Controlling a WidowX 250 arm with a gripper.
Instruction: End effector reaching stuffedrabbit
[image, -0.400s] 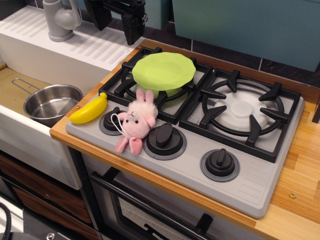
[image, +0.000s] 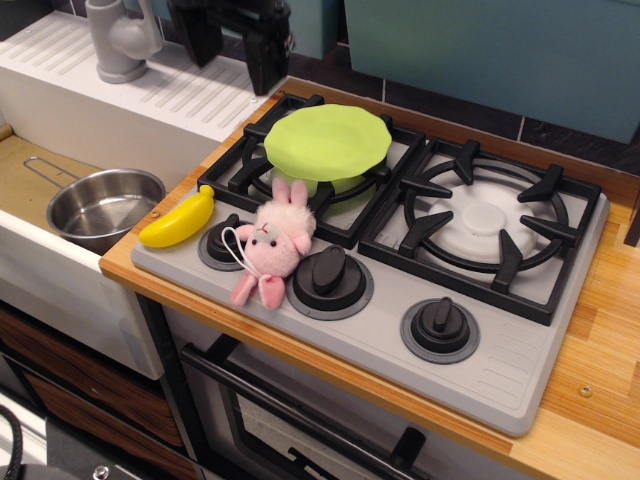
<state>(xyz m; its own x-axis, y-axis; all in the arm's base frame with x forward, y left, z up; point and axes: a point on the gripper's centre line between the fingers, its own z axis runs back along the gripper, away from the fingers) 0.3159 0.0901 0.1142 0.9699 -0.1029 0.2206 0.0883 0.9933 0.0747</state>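
The stuffedrabbit is a small pink plush with a white face and two upright ears. It lies on the grey stove front between two black knobs, legs hanging toward the front edge, white cord loop at its left. The black end effector hangs at the top of the view, above the back left corner of the stove, far behind the rabbit. Its two fingers point down with a gap between them and hold nothing.
A lime green plate rests on the left burner grate. A yellow toy banana lies at the stove's left edge. A steel pot sits in the sink, with a grey faucet behind. The right burner is bare.
The end effector has barely moved; the rabbit and the other things have not moved.
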